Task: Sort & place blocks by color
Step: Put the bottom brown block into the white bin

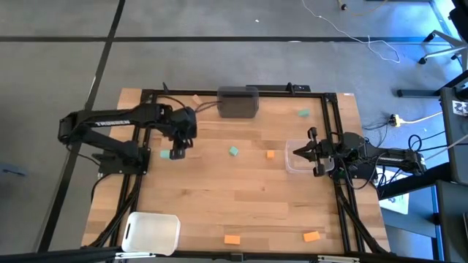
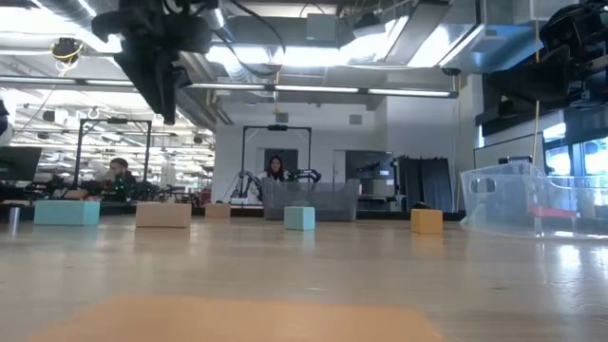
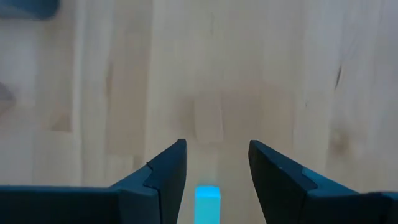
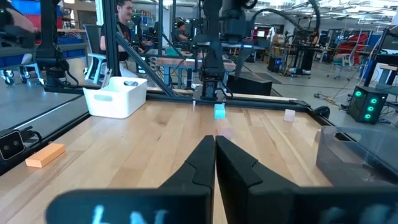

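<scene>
My left gripper (image 1: 178, 152) hangs open above the table's left half, pointing steeply down (image 3: 214, 146). Under it, a teal block (image 3: 207, 200) lies flat on the wood in line with the gap between the fingers, untouched. A pale tan block (image 3: 208, 121) lies just beyond it. The low view shows these two side by side, teal (image 2: 66, 211) and tan (image 2: 163, 214). Other blocks lie scattered: teal (image 1: 234, 151), orange (image 1: 270, 154), teal (image 1: 303, 112), tan (image 1: 196, 98), and two orange ones (image 1: 232, 239) (image 1: 311, 236). My right gripper (image 4: 215, 140) waits shut at the right edge.
A dark grey bin (image 1: 238, 101) stands at the far edge. A white bin (image 1: 151, 232) sits at the near left corner, and a clear bin (image 1: 300, 157) beneath my right gripper. Black frame rails run along the table's left, far and right sides.
</scene>
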`<state>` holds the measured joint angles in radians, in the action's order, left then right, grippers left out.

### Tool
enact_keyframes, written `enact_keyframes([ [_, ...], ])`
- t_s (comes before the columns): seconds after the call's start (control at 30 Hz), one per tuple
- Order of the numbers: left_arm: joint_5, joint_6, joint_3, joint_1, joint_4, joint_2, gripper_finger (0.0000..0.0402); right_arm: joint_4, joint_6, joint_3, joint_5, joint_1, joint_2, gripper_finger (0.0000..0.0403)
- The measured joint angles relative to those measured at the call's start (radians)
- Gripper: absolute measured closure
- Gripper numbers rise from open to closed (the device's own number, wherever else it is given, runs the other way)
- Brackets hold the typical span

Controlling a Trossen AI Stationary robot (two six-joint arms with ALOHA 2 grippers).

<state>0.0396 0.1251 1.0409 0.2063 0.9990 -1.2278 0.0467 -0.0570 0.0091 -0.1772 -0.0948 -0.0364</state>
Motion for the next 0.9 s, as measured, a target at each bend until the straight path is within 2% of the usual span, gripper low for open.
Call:
enact_keyframes([
  [0.3,-0.014,0.088,-0.034,-0.018,-0.047,-0.128,0.0236,0.016,-0.02,0.0,0.0,0.0,0.0,0.0386],
  [0.63,-0.014,0.064,-0.153,-0.035,-0.187,-0.142,0.0236,-0.005,0.009,0.0,0.025,0.0,-0.006,0.0386],
  [0.77,-0.062,0.049,-0.205,-0.062,-0.257,-0.142,0.0236,-0.126,0.027,0.043,0.093,0.0,-0.023,0.0386],
  [0.9,-0.072,0.029,-0.226,-0.068,-0.293,-0.142,0.0236,-0.241,0.025,0.116,0.105,0.0,-0.052,0.0386],
])
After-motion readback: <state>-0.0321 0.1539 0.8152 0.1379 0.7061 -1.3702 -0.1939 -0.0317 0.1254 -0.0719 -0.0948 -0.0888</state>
